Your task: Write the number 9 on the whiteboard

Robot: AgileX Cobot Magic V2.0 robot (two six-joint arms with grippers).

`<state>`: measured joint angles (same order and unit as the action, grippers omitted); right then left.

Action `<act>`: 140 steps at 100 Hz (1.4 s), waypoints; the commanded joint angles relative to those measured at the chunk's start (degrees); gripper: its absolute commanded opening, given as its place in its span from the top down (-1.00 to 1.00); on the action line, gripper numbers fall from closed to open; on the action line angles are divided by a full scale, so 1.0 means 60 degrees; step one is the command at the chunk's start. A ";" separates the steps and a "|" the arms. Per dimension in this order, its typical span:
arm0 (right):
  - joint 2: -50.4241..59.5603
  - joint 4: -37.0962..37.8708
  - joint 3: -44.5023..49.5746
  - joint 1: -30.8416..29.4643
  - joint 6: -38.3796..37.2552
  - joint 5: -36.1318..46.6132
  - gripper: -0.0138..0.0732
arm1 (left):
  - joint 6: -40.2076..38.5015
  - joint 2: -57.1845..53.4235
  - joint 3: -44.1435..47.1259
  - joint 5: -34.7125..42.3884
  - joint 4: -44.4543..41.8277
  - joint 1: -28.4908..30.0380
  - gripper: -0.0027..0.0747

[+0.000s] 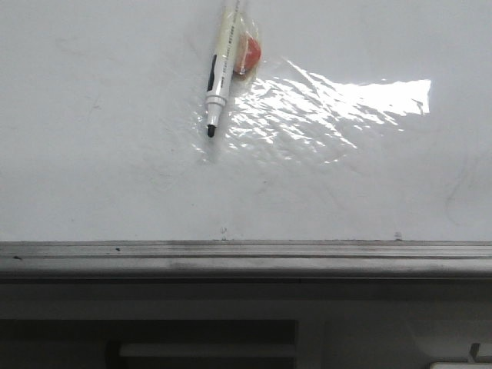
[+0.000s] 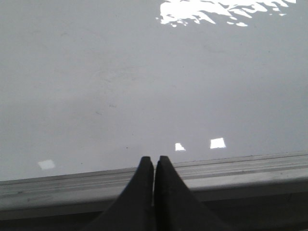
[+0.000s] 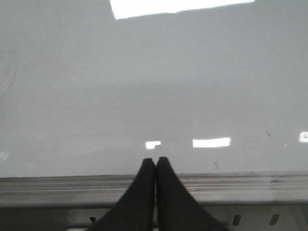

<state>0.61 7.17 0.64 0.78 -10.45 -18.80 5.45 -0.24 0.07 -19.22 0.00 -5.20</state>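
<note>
The whiteboard lies flat, glossy white with bright glare and faint smudges. No black strokes of a number 9 show on it. An uncapped marker with a white barrel and black tip lies on the board near its far edge, tip pointing toward me. My left gripper is shut and empty, over the board's grey rail. My right gripper is shut and empty, also over the rail. Neither gripper shows in the front view.
A small red-orange object lies against the marker's right side. The grey metal rail runs along the board's near edge, with a dark frame below it.
</note>
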 commanded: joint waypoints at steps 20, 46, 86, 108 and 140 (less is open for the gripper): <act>0.0154 -0.0550 0.0266 -0.0055 -0.0278 0.2211 0.83 | -0.0058 -0.0253 0.0164 0.0940 0.0544 0.0038 0.98; 0.0154 -0.3764 0.0249 -0.0055 -0.0278 0.4762 0.82 | -0.0339 -0.0253 0.0164 0.3995 0.8786 0.0000 0.98; -0.0657 -0.2186 -0.3771 -0.0055 0.1023 -0.0680 0.82 | 0.0676 0.1246 -0.2651 -0.0063 0.5653 0.0019 0.98; -0.2409 -0.1102 -0.5710 -0.0055 0.1544 -0.3029 0.72 | 0.1102 0.4562 -0.5017 -0.2062 0.4584 -0.0246 0.27; -0.3081 -0.1532 -0.6078 0.0490 0.2187 -0.2825 -0.30 | 0.2787 0.7719 -0.5787 -0.1631 0.6294 -0.3001 0.09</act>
<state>-16.70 -1.69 -33.91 2.80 1.88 -39.46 20.86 43.08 -31.80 -34.39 33.44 -18.36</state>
